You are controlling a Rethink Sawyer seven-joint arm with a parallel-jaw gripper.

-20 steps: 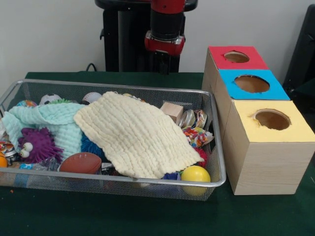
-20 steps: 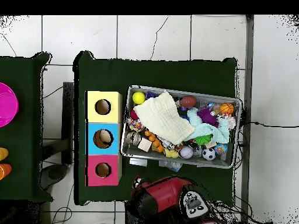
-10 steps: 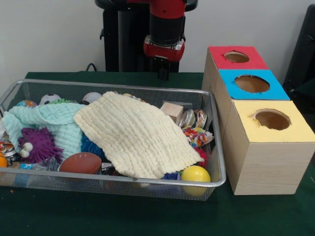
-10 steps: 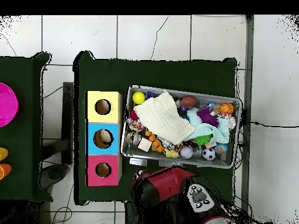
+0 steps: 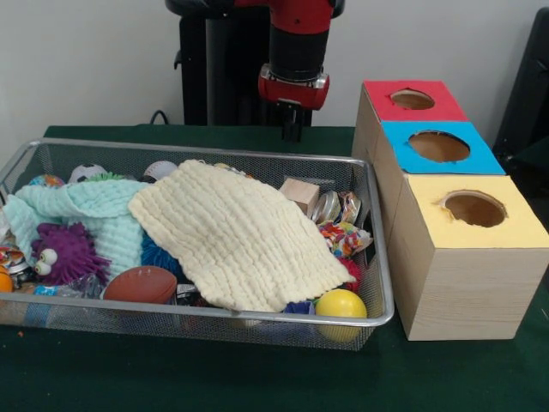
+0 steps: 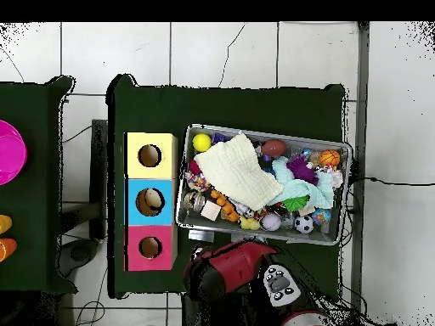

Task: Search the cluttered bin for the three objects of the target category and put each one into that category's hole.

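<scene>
Honestly, pincer (image 5: 292, 131) closed and empty behind the bin's (image 5: 382, 283) far rim; cream cloth (image 5: 236, 236) is light, floppy — pinch a raised fold.

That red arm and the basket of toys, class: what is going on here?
The gripper hangs behind the wire bin, holding nothing. The bin is full of toys, with a cream cloth draped over the middle. Beside it stand the red box, blue box and yellow box, each with a hole on top.

The red and black arm (image 5: 295, 43) hangs straight down, wrist vertical. Its gripper (image 5: 292, 130) points downward, fingers closed on nothing.
</scene>
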